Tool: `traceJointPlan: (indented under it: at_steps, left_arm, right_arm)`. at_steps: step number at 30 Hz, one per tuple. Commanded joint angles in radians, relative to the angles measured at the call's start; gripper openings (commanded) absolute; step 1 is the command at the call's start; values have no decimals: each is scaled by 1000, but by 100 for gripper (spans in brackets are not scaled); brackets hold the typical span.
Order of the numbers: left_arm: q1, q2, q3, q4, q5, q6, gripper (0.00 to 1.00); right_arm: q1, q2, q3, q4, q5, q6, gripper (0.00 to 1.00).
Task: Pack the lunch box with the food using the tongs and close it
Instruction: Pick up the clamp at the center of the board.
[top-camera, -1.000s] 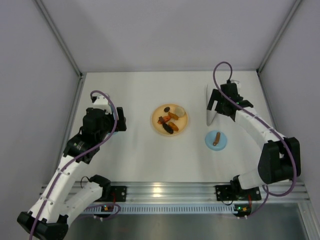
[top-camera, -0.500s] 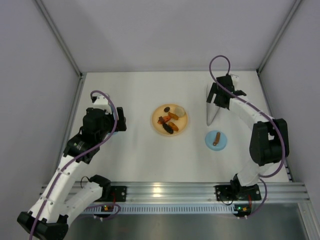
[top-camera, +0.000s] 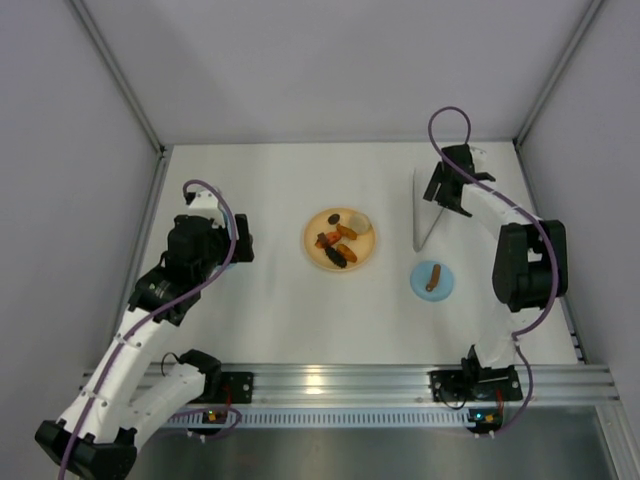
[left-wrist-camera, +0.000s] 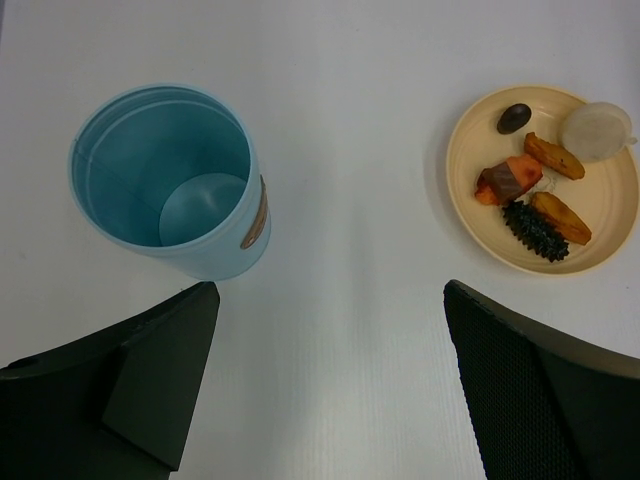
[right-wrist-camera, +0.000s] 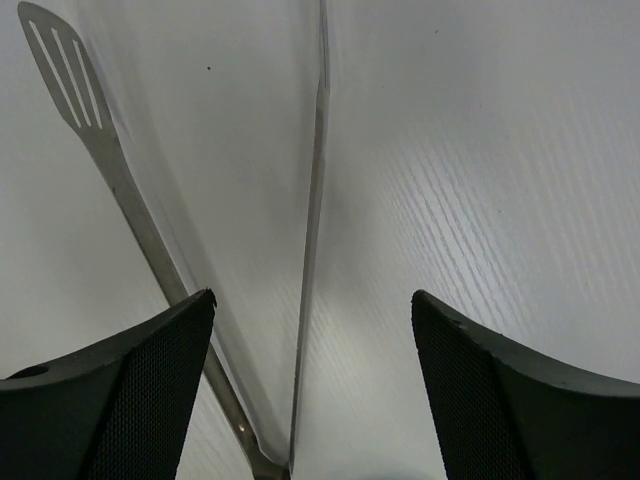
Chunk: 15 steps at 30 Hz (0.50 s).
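One pair of tongs (top-camera: 416, 212) lies lengthwise near-to-far, under the right hand (top-camera: 441, 200).

Our left arm bends toward nine o'clock, where our left gripper (top-camera: 238, 243) hangs with jaws spread wide. Our right arm stretches to two o'clock; our right gripper (top-camera: 441, 192) points down, jaws apart.

White matte desk (top-camera: 270, 320) boxed in by plain pale grey panels: back wall (top-camera: 340, 60), left wall (top-camera: 60, 200), right wall (top-camera: 600, 200), with thin metal strips (top-camera: 115, 75) running up the two far corners. A silver aluminium rail (top-camera: 330, 385) runs along the near edge with a glare spot on it. Light is even and soft, shadows faint.
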Motion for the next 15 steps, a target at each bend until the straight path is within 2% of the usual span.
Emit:
traceJointPlan:
  at_steps: [1,9,15]
  left_arm:
    - [4,4,6,49,9,-6,99]
    - [4,17,7,49,12,-6,99]
    - [4,18,6,49,17,-5,99]
  right_arm:
    - [-23,56,67,4,-24,17,78]
    - [-46,137,115,6,-52,38,68]
    - [-47,185,132,6,-55,40,50]
